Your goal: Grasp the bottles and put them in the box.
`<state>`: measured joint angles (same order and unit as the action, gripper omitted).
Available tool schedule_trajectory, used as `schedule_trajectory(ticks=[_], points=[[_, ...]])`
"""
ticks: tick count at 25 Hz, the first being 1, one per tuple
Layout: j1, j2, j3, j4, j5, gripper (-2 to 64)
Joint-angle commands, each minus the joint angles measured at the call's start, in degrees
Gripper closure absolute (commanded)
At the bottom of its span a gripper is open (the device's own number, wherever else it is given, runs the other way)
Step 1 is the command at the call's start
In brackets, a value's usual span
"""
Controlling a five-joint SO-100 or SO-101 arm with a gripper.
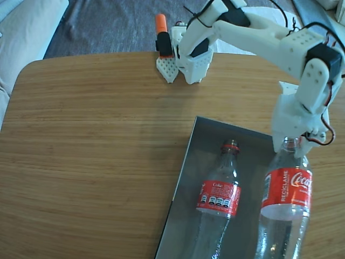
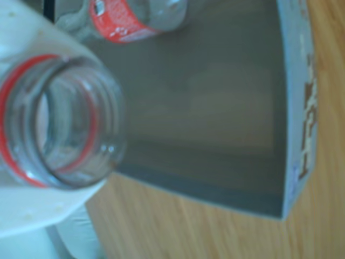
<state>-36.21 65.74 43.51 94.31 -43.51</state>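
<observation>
While the white printed hand (image 1: pixel 291 141) grips the neck of a clear red-labelled plastic bottle (image 1: pixel 286 200) over the shallow dark grey cardboard box (image 1: pixel 207 141), lowering it gently at three o'clock of the bottle lying inside (image 1: pixel 218 200) should avoid a knock.

White hand (image 1: pixel 291 141) clamped, pointing down

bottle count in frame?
2. One bottle lies in the box; the other bottle is held by its neck in the hand, above the box's right side in the fixed view.
</observation>
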Motion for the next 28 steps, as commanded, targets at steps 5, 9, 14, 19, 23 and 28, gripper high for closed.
schedule_trajectory(ticks=[5,9,14,19,23,28], points=[[-1.7,1.1,2.7,3.3,-0.4,53.9],[-1.6,0.9,5.5,3.3,-0.4,53.9],[-1.6,0.7,9.2,2.7,0.0,53.9],[-1.1,0.7,12.5,-1.9,0.2,53.9],[-1.1,0.6,12.9,-5.1,0.2,53.9],[-0.3,-1.6,12.0,-5.4,0.3,53.9]])
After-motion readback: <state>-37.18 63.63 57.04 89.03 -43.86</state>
